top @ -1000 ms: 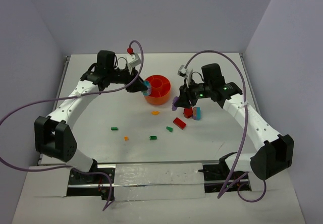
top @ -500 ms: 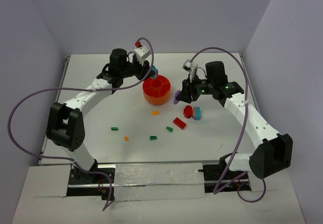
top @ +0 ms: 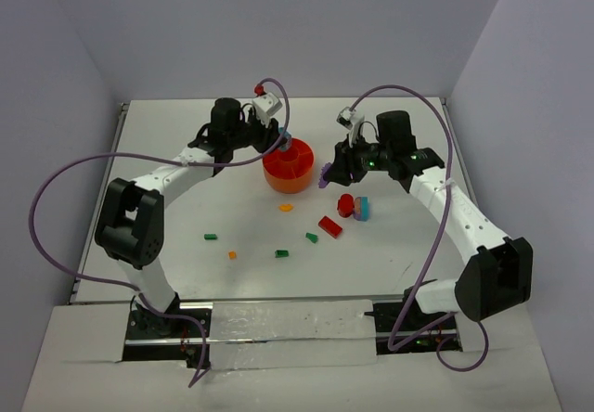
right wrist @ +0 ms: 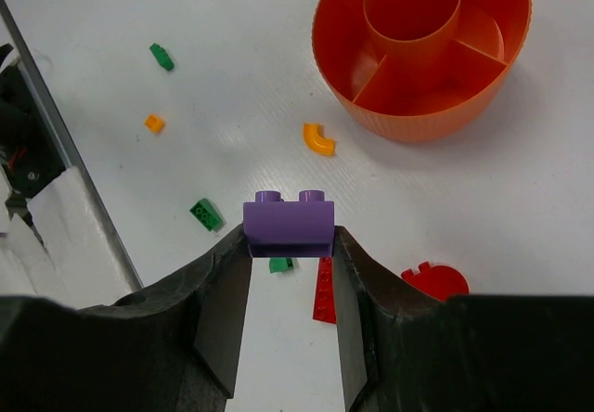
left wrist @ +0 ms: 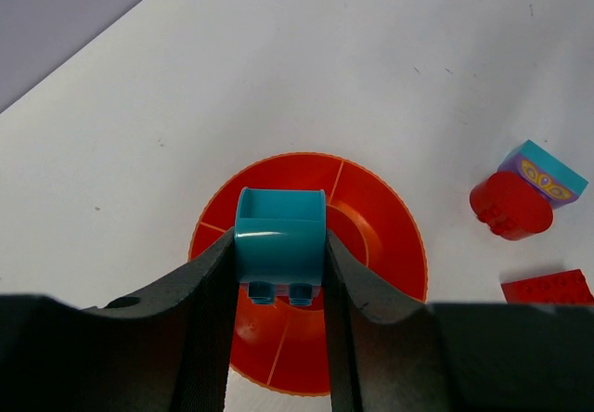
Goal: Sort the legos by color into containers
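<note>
On the left wrist view I can't see the hub of the orange bowl [left wrist: 376,210] behind the teal brick [left wrist: 279,231]; the frame edge cuts the flat red brick [left wrist: 549,287].

A flat white matte surface [top: 186,199] fills the middle of the enclosure. It is boxed in on three sides by plain pale lavender-grey walls: a back wall [top: 297,22], a left wall [top: 46,106] and a right wall [top: 543,106], all bare. A thin grey metal rail [top: 96,199] runs along the surface's left edge. At the near edge lies a long white foam strip [top: 288,321], with a lower white board [top: 306,384] in front of it. The light is soft and even, casting only faint shadows. In the left wrist view the surface shows a few tiny dark specks.
</note>
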Available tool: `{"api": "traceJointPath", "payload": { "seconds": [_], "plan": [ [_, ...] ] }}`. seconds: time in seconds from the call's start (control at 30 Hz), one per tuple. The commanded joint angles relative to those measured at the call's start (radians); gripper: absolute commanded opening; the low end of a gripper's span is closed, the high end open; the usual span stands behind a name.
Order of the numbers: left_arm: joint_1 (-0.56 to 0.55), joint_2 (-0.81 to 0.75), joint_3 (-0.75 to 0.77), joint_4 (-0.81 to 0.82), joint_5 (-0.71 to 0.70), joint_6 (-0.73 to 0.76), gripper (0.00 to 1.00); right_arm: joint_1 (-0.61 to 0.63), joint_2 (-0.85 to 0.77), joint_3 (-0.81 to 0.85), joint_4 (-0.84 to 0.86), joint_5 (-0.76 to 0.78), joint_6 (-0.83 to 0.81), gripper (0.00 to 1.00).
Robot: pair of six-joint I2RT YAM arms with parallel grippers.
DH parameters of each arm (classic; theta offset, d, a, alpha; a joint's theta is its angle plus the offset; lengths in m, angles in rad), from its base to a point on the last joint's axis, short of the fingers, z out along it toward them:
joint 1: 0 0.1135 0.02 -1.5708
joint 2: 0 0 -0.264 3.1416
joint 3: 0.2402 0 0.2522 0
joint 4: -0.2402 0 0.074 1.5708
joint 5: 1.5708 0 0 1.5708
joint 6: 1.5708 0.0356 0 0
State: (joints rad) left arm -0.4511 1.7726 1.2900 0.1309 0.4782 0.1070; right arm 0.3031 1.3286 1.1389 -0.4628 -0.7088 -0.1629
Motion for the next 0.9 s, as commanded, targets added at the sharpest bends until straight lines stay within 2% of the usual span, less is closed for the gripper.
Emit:
{"api": "traceJointPath", "payload": {
  "seconds": [0.0,0.6,0.7,0.87],
  "plan": [
    [-0.008,0.015,-0.006,0.069,0.015,-0.016,0.03,-0.007,0.006,0.041,0.045,0.006,0.014,0.0],
    [-0.024,0.032,-0.039,0.101,0.024,-0.05,0.14,-0.007,0.014,0.039,0.055,0.008,0.022,0.0],
    [-0.026,0.041,-0.034,0.1,0.016,-0.052,0.17,-0.006,0.012,0.039,0.055,0.009,0.021,0.0],
    [-0.028,0.047,-0.023,0.093,0.01,-0.057,0.32,-0.007,0.012,0.039,0.055,0.012,0.02,0.0]
  ]
}}
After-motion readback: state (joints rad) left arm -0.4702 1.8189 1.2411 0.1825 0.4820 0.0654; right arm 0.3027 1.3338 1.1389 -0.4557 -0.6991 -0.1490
